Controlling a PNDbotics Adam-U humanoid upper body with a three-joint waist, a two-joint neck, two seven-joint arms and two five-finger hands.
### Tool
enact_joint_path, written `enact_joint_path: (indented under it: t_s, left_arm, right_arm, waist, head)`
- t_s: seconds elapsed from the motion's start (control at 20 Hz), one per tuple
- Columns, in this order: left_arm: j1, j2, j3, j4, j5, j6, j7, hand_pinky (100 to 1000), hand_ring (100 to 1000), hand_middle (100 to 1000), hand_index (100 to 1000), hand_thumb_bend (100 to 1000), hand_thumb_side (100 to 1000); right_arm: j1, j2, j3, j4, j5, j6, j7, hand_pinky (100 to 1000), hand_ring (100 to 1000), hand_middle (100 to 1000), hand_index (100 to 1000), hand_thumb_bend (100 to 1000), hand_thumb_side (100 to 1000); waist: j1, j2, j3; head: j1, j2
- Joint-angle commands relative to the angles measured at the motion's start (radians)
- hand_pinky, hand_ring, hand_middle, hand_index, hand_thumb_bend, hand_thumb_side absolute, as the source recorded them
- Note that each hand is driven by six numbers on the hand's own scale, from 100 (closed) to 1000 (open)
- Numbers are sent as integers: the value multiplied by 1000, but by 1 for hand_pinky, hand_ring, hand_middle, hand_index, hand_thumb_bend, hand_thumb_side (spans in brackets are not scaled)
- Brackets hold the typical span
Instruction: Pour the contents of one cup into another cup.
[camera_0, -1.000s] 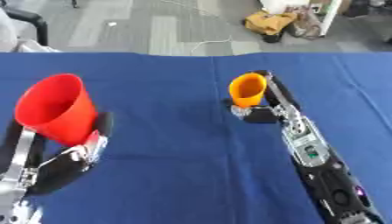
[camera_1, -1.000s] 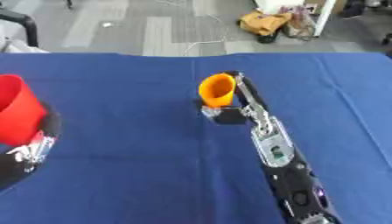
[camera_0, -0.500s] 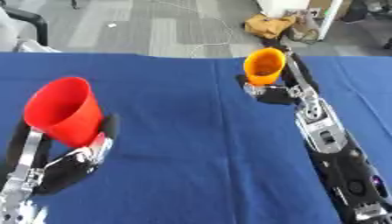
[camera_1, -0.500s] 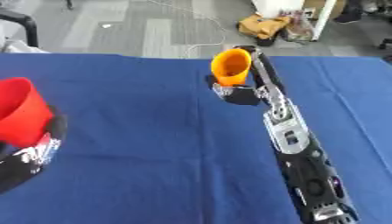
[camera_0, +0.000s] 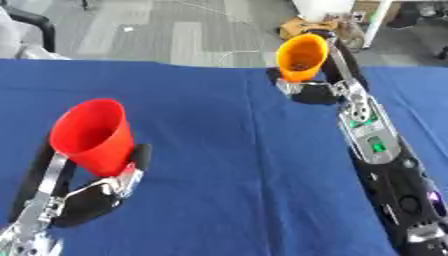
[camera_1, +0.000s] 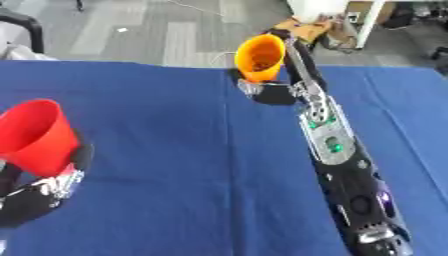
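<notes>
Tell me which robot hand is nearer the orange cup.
Right. The right robot hand holds the orange cup at the far side of the table; the left robot hand is across the blue cloth, holding the red cup.

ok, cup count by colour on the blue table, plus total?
Red plastic cup, in the left hand: 1
Orange plastic cup, in the right hand: 1
Total: 2

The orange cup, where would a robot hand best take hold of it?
Around its lower, narrow part, from the right side, as the right robot hand does now. The orange cup flares toward its rim, so the slim base fits between the fingers and the mouth stays free for pouring.
</notes>
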Motion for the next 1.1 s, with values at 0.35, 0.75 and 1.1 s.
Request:
enact_joint_path:
  t_s: [0.35,0.75,1.1]
  left_arm:
    - [-28,11,-37,8,-18,-23,-53,477,342,358,557,144,528]
    - [-45,-1,-63,29,-22,-43,-89,479,340,357,556,138,536]
    - [-62,-14,-91,47,-38,-64,-127,481,340,358,556,138,536]
  right_arm:
    - [-79,-8,56,-73,89,-85,8,459,372,430,482,100,100]
    - [-114,10,98,-79,205,-171,-10,462,384,443,499,100,100]
    - [-125,30,123,-61,248,-210,-15,463,385,444,501,100,100]
  waist:
    - [-5,-29,2]
    - [-9,-32,5]
    - [-11,-33,8]
  head:
    - [2,2]
    - [3,2]
    - [4,2]
